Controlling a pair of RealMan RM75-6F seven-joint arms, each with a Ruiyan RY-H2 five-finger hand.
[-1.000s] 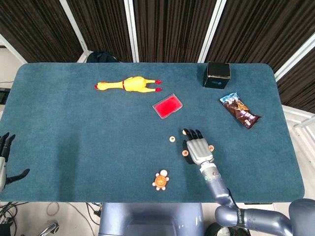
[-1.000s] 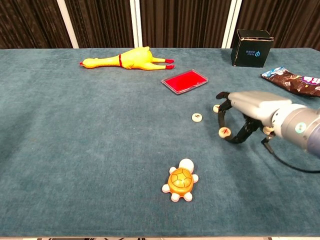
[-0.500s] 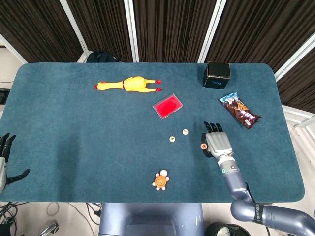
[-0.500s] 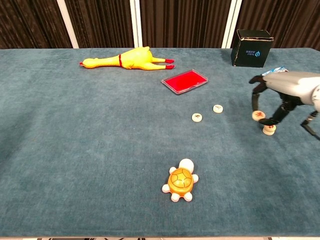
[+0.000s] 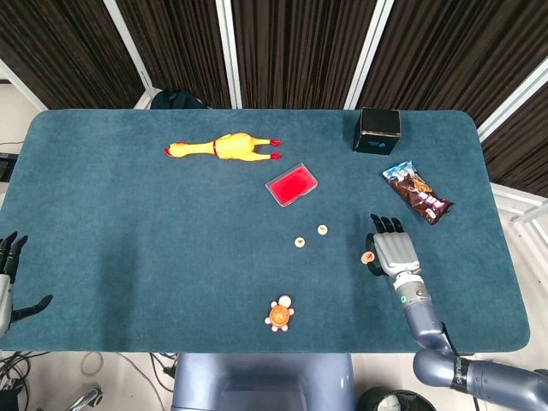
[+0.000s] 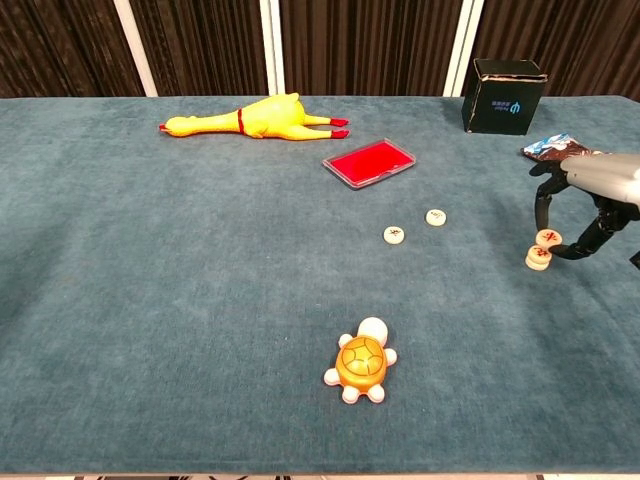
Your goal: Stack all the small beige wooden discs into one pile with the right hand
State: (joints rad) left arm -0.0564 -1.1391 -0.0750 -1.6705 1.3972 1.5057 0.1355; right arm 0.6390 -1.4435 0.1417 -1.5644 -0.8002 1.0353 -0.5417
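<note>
The right hand [image 6: 590,205] hangs low over the right side of the blue surface [image 5: 128,223], palm down, its fingers [image 6: 543,212] arched like a cage. Between the thumb and a finger it pinches a small beige disc [image 6: 548,238] with a red mark on top, held directly above and slightly off-centre from a stack of two discs that stands on the cloth. Disc and stack appear to touch or nearly so; I cannot tell whether the upper disc already rests its weight on the stack. The arched grip makes sense: a light pinch by the edge leaves the underside of the disc free to settle onto the one below.

Two more discs lie well to the left, one disc [image 6: 394,235] just beside its neighbour [image 6: 435,217], both apart from the pile and not yet stacked, so by my reading the job is at its third layer.

The left hand [image 5: 7,265] sits at the far left edge in the head view, off the cloth, fingers spread and holding nothing, as the task leaves it idle.

A rubber chicken [image 6: 250,118], red tray [image 6: 368,163], toy turtle [image 6: 362,362], black box [image 6: 505,95] and snack packet [image 5: 417,192] lie around, clear of the stacking spot.
</note>
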